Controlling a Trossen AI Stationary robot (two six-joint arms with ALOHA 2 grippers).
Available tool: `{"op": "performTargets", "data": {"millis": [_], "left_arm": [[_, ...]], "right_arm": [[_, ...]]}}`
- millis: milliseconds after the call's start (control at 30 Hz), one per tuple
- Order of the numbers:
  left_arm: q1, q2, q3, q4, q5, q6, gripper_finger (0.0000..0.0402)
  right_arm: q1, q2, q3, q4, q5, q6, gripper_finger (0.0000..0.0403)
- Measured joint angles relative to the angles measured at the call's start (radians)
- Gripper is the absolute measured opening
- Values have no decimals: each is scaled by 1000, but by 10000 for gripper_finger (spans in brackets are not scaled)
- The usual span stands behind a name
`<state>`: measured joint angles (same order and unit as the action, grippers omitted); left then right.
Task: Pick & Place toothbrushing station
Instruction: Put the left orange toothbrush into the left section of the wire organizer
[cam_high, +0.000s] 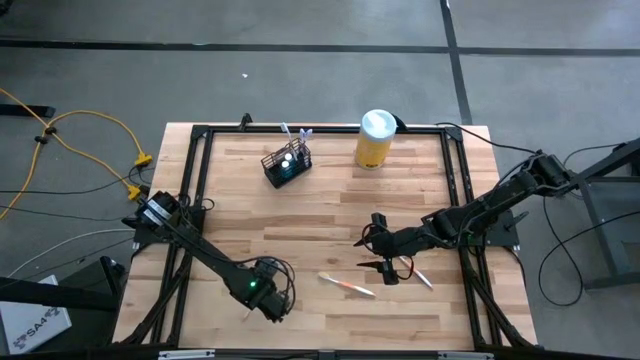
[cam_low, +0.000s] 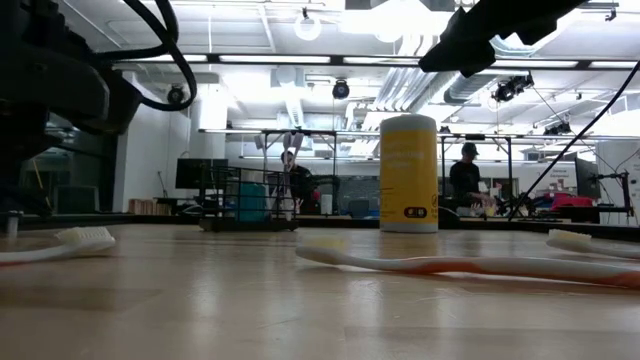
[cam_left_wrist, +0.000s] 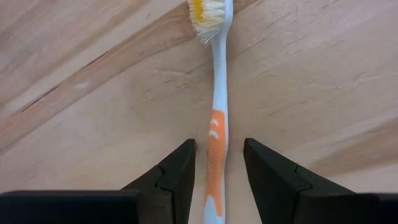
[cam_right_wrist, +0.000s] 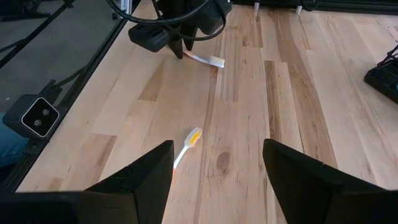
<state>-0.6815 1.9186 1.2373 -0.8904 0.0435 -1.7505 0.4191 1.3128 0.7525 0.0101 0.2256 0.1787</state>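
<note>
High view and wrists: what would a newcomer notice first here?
The left gripper, near the table's front edge, straddles a toothbrush lying flat, fingers open. At the back stand the yellow canister and the black wire-mesh holder; an orange toothbrush lies beside the right gripper.

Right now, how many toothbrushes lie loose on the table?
3 toothbrushes: one inside the open left gripper, one mid-table, one beside the right gripper. Others in the mesh holder may be hidden.

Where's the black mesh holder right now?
In the high view the toothbrushing station stands at the table's far edge, left of centre, with the yellow canister to its right; both arms work nearer the front, away from it.
</note>
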Motion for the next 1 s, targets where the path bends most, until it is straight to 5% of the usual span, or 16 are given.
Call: {"op": "performTargets", "data": {"millis": [500,1000], "left_arm": [[-13,1,0,-5,70,-60,62],[-22,2,-2,-13,56,-53,42]], "right_arm": [[0,0,0,-7,0,0,238],[0,0,0,-7,0,0,238]]}}
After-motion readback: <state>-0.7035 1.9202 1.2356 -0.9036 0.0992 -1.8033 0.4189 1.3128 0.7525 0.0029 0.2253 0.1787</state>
